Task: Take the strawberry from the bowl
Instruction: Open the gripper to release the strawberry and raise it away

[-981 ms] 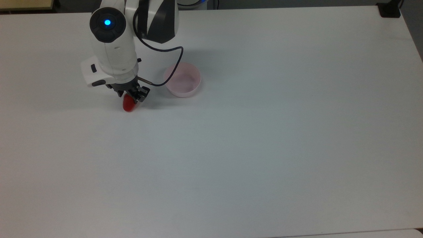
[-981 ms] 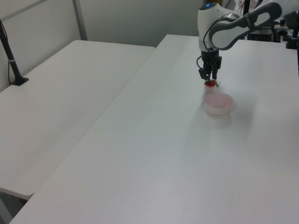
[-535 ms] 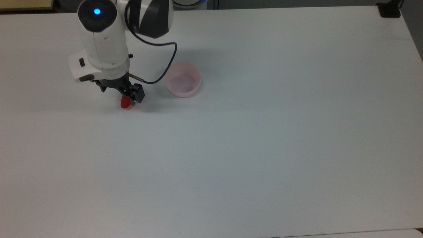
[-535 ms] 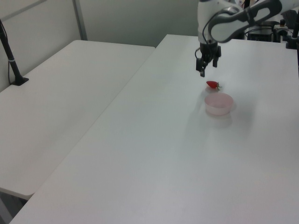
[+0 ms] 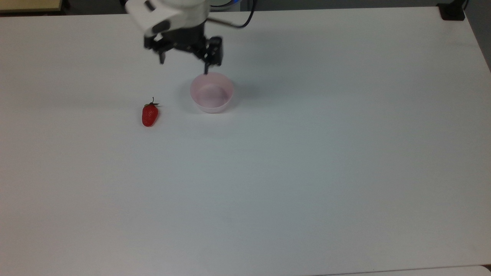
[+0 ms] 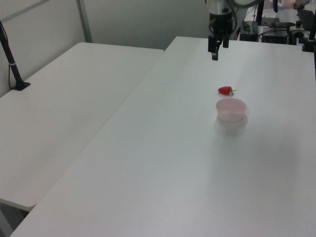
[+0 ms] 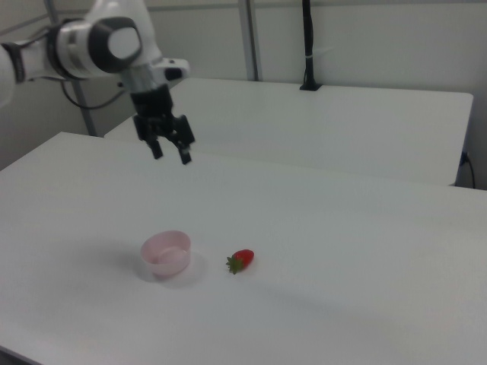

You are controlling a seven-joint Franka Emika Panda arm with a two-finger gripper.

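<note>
The red strawberry [image 5: 150,115] with its green cap lies on the white table, outside the bowl, to the top view's left of it. It also shows as the strawberry [image 6: 225,90] and the strawberry [image 7: 242,260]. The pale pink bowl [image 5: 209,108] stands with nothing in it, seen too as the bowl [image 6: 230,117] and the bowl [image 7: 169,268]. My gripper [image 5: 184,63] hangs open and holds nothing, high above the table behind the bowl. It is the gripper [image 6: 217,49] and the gripper [image 7: 171,156] in the side views.
The white table [image 5: 307,172] stretches wide in front of the bowl. A second white table [image 6: 74,98] adjoins it, with a black post [image 6: 12,64] clamped on. A black block [image 5: 452,11] sits at the top view's far right corner.
The gripper let go of the strawberry on the table, rose, and swung to the top view's right, behind the bowl. The strawberry now lies free.
</note>
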